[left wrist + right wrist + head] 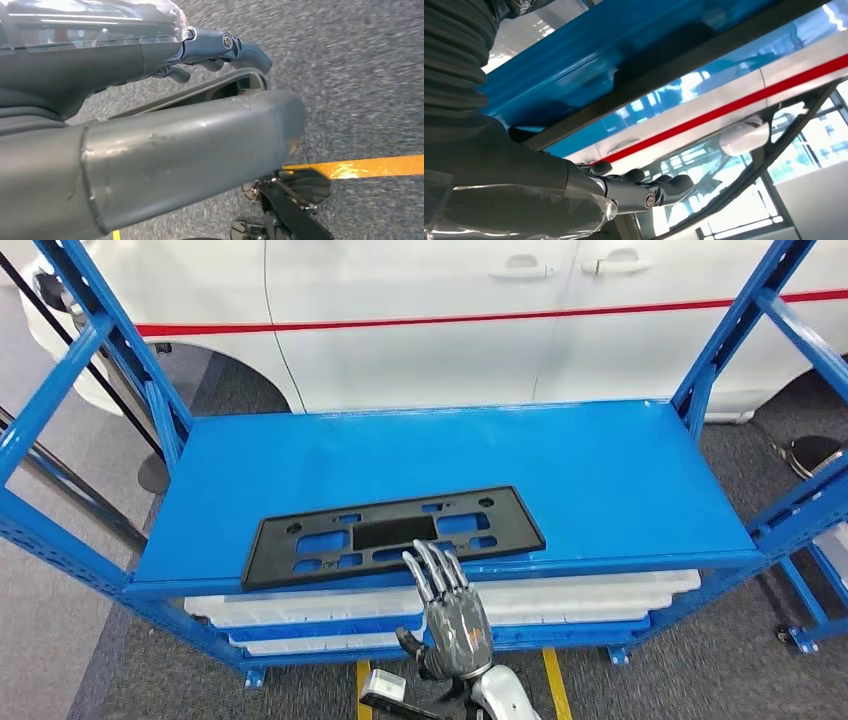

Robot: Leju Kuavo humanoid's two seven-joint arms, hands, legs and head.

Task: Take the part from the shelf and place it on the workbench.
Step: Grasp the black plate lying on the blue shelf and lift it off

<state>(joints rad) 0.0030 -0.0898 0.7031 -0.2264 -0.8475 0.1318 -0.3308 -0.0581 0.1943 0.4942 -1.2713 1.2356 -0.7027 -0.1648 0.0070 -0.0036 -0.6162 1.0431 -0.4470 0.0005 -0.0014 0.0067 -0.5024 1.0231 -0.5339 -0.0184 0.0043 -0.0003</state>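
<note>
So I was at the reach step, nothing picked up yet. My left robot hand (210,55) was hanging down over the grey floor near a yellow line (360,166). Honestly couldn't tell from the wrist view whether its fingers were apart or curled, too much arm in the way.

The part (392,535), a flat black plate with cutouts, lay on the top deck of the blue shelf (600,470), toward the front-left, its near long edge right along the shelf's front lip. A white car (430,310) with a red stripe sat behind the shelf, and some white trays (560,595) were on the level below.

My right robot hand (452,615) was up in front of the shelf, fingers straight and spread, holding nothing. The fingertips (432,558) were at the part's front edge, near its middle; whether they were actually touching it I couldn't say.

What the next move called for, as I figured it: get the fingers over that near edge with the thumb under the lip side, pinch, then lift it level. Plate is wide and thin, so a one-handed grab near the middle seemed safest to keep it from tipping. Then turn to the worktop.
</note>
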